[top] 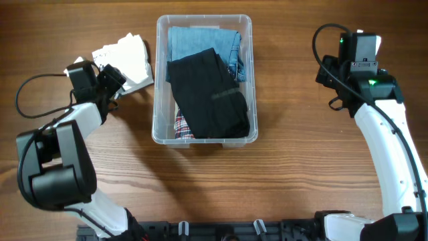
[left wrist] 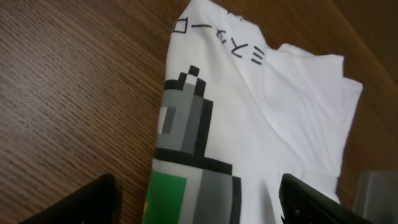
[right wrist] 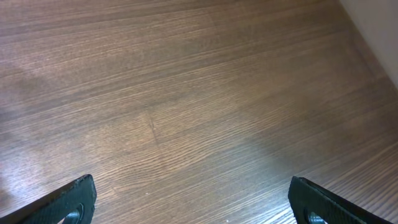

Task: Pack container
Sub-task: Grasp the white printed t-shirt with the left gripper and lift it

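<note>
The clear plastic container (top: 158,73) stands at the table's middle. In it lie blue jeans (top: 200,41), a black garment (top: 208,94) on top and a red plaid cloth (top: 182,127) at the near end. A folded white T-shirt (top: 128,59) with a pixel print (left wrist: 186,130) lies on the wood to its left. My left gripper (top: 111,77) (left wrist: 199,208) is open and straddles the shirt's near edge, with one finger (left wrist: 81,205) over the wood and the other over the cloth. My right gripper (top: 359,50) (right wrist: 196,205) hangs open over bare table at the far right, holding nothing.
A grey translucent edge (left wrist: 376,196) shows at the lower right of the left wrist view, beside the shirt. A black cable (top: 30,94) loops left of the left arm. A pale surface (right wrist: 376,25) cuts across the top right corner of the right wrist view.
</note>
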`<state>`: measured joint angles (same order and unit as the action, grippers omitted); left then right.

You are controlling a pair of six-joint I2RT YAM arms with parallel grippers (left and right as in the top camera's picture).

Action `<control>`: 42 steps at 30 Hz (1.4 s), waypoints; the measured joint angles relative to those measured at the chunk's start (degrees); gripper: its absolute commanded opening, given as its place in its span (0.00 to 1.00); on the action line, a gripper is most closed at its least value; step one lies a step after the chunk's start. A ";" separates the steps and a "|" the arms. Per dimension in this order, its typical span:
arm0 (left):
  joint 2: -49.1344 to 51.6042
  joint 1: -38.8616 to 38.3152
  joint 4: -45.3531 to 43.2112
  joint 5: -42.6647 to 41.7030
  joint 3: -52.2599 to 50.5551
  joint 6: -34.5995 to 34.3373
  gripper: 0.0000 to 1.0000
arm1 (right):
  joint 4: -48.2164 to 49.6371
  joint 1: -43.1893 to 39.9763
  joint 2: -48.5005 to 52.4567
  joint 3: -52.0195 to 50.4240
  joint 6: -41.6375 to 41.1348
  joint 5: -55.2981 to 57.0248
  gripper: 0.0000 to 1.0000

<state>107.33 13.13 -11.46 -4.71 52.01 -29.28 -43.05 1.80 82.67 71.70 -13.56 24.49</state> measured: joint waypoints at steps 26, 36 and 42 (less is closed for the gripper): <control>1.99 -0.74 -1.46 -0.02 0.00 2.75 0.18 | 0.02 0.00 0.00 0.00 0.00 0.02 1.00; -3.30 -0.74 -1.01 -0.04 0.00 3.72 0.04 | 0.07 0.00 0.00 0.00 0.00 0.02 1.00; -8.61 -0.74 -1.49 -0.24 0.00 3.72 0.04 | 0.20 0.00 0.00 0.00 0.00 0.02 1.00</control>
<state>98.72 12.38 -12.95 -4.95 52.01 -25.56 -42.85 1.80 82.67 71.70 -13.56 24.51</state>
